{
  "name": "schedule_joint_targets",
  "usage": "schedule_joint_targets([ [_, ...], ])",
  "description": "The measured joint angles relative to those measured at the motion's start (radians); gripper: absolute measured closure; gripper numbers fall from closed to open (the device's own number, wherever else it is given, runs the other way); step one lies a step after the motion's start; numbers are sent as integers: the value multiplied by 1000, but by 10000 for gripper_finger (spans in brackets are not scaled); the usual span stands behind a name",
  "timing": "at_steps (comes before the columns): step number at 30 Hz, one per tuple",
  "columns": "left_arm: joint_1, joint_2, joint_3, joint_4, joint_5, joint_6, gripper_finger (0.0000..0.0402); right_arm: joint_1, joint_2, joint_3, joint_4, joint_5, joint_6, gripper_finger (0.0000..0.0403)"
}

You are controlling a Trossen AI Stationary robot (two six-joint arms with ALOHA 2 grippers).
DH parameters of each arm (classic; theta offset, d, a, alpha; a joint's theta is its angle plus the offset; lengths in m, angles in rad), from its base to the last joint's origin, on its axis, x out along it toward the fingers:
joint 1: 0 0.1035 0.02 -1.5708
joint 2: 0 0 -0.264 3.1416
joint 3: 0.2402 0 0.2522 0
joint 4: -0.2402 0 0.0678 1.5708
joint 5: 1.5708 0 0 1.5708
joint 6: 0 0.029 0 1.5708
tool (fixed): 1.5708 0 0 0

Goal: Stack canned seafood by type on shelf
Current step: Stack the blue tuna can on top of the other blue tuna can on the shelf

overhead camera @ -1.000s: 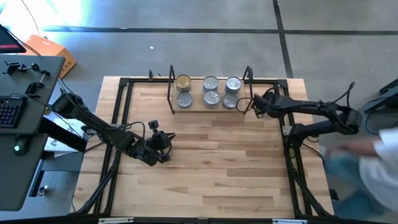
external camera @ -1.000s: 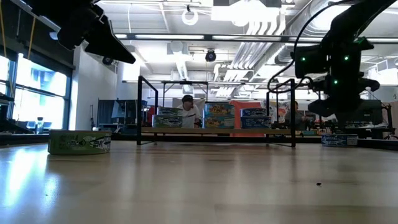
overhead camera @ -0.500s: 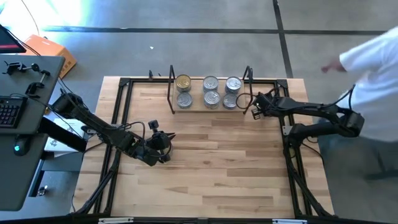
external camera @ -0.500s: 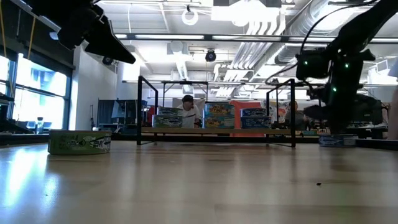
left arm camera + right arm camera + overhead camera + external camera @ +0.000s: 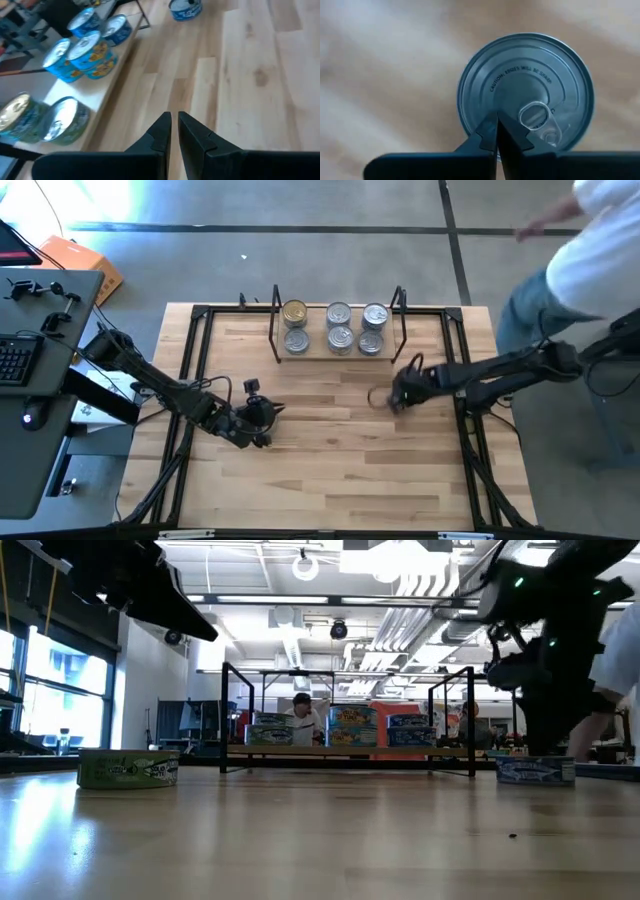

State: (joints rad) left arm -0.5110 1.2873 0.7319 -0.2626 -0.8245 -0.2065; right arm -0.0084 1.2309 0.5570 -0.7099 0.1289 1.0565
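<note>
Light wood bench (image 5: 330, 470) carries everything, with the shelf (image 5: 338, 352) at its far edge as landmark. Nearest, well in front of the shelf's left end, the left claw (image 5: 268, 423) hovers, pinched shut and empty. Nearer the shelf, before its right end, the right claw (image 5: 392, 399) is shut above a loose silver-lidded can (image 5: 378, 398), gripping nothing. On the shelf sit more than six cans (image 5: 340, 327), one gold-lidded.
</note>
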Motion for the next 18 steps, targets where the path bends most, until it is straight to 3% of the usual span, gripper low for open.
schedule_joint_targets([
  [5, -7, 15, 0, 25, 84, 23, 378, 222, 88, 0, 263, -2, 51, 403],
  [10, 14, 102, 0, 197, 184, 161, 378, 281, 268, 0, 677, 28, 26, 403],
  [14, 55, 203, 0, 388, 211, 296, 378, 276, 445, 22, 1090, 201, -149, 403],
  [18, 116, 274, 0, 505, 382, 421, 378, 282, 505, 82, 1358, 272, -421, 403],
])
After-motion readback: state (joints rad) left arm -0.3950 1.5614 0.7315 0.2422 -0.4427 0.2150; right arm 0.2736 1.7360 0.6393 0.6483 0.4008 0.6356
